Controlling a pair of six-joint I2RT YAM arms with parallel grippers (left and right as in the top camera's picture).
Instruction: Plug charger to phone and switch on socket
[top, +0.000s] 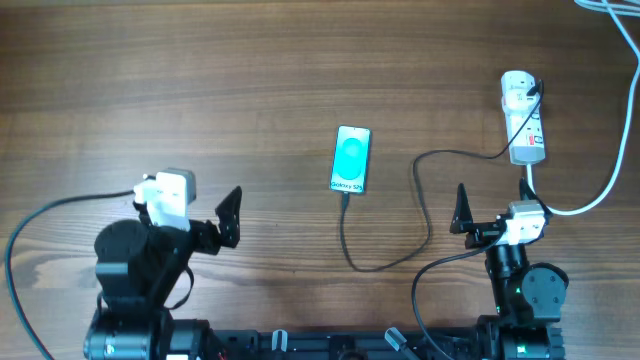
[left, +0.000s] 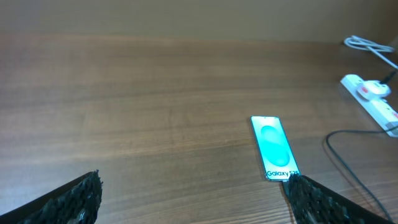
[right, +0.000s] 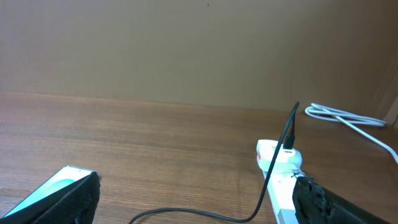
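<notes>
At the left fingers (left: 68, 199): spread wide with nothing between them, high over the desk (top: 250, 80), well apart from every task item
At the right fingers (right: 65, 202): spread wide and empty, near the socket's end of the desk, touching nothing
Phone (top: 351, 158): lies flat near mid-desk between the two arms, screen lit cyan, white text line at the short edge that faces the arms
Charger (top: 345, 230): thin black cable meets that short edge, loops toward the arms, then runs up to the socket, where its white plug stands in the strip's far end
Socket (top: 522, 120): white strip at the far right of the desk, red-marked part on its top face, white cord (right: 342, 118) trailing away from it
Done, as judged: cable appears joined at both ends, phone side and socket side
Left, as judged: the switch step cannot be confirmed; a lit screen alone is no proof of power, so treat the switch as pending
Hidden at the phone: connector tip is too small to read from overhead, and one finger covers the joint in the left wrist view
Hidden at the socket: switch position is unreadable in all three views; a finger cuts off the strip's near end in the right wrist view
Cut off: only a corner of the phone shows in the right wrist view
</notes>
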